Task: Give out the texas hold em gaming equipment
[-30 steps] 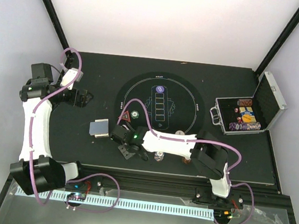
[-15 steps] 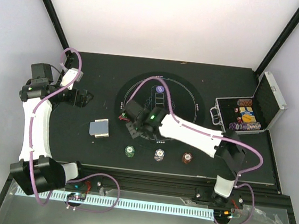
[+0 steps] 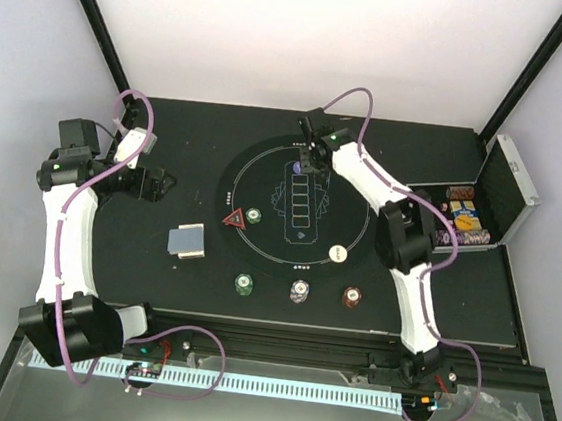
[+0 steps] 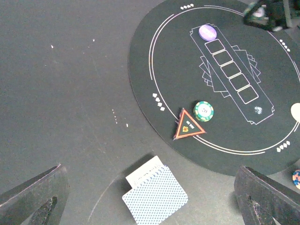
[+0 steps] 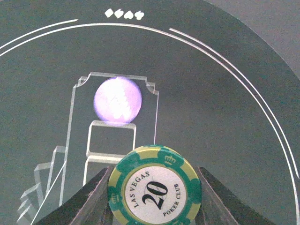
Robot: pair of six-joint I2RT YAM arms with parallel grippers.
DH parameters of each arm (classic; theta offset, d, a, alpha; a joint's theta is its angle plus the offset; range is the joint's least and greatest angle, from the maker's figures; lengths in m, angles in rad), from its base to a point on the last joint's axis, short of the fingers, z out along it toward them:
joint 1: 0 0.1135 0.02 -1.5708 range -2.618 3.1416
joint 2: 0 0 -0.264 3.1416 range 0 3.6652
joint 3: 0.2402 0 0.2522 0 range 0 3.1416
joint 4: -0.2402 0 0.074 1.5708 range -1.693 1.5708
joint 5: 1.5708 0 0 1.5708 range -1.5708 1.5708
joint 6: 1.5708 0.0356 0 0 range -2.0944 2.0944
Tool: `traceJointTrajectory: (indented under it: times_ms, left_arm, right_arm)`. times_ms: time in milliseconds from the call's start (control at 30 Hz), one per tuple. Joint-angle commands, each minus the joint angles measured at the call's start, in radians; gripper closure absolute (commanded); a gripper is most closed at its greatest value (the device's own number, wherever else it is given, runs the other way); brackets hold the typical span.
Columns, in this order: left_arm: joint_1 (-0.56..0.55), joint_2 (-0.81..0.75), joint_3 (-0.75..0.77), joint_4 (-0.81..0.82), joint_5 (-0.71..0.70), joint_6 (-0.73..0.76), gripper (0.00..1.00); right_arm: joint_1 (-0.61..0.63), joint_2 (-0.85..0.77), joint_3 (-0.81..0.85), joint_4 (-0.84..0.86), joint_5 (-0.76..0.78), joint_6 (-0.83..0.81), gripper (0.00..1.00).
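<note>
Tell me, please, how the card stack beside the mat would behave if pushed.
The card stack would probably shear apart: one white card already sticks out beneath the patterned backs. The cards look thin, so likely light and bendy. Lying flat, they should not roll.

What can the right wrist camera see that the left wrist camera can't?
Only the right wrist view shows a green 20 chip close up, pinched in the right gripper. Only the left wrist view shows the red triangle marker, a second green chip beside it, the card stack off the mat, and the white button at the edge. Both show the purple chip on the black mat with its white lines.
</note>
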Motion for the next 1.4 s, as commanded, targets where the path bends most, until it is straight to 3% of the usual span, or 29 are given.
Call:
traceJointTrajectory:
  times_ms: [0, 133, 500, 567, 633, 767, 900, 1100, 1267, 1367]
  left_arm:
    - [0.006, -0.007, 0.009, 0.003, 0.037, 0.013, 0.01]
    - [0.005, -0.005, 0.012, 0.008, 0.047, 0.011, 0.01]
    - [0.006, -0.009, 0.009, 0.029, 0.068, 0.004, 0.01]
    - [0.006, -0.011, 0.005, 0.029, 0.063, 0.008, 0.01]
    - [0.006, -0.009, 0.003, 0.028, 0.058, 0.008, 0.01]
    - [0.005, -0.011, 0.008, 0.017, 0.049, 0.012, 0.01]
    - [0.006, -0.019, 0.009, 0.013, 0.033, 0.015, 0.01]
    - [0.006, -0.016, 0.038, -0.016, 0.017, 0.016, 0.01]
    - [0.007, -0.019, 0.050, -0.041, 0.000, 0.025, 0.01]
    - [0.006, -0.028, 0.050, -0.048, -0.002, 0.026, 0.01]
  right_arm:
    - [-0.038, 0.201, 0.221, -0.084, -0.028, -0.030, 0.84]
    - [-0.060, 0.325, 0.349, -0.116, -0.039, -0.025, 0.84]
    - [-0.066, 0.369, 0.288, -0.065, -0.083, 0.003, 0.80]
    - [-0.067, 0.372, 0.299, -0.074, -0.087, 0.005, 0.73]
    - [-0.067, 0.362, 0.302, -0.082, -0.082, 0.008, 0.56]
    - [-0.067, 0.311, 0.303, -0.100, -0.065, 0.009, 0.38]
    - [-0.066, 0.214, 0.286, -0.128, -0.052, 0.011, 0.29]
    - [0.014, -0.115, -0.043, -0.036, -0.038, 0.005, 0.18]
    - [0.255, -0.371, -0.375, 0.067, 0.007, 0.047, 0.11]
    - [0.421, -0.421, -0.475, 0.081, 0.002, 0.100, 0.06]
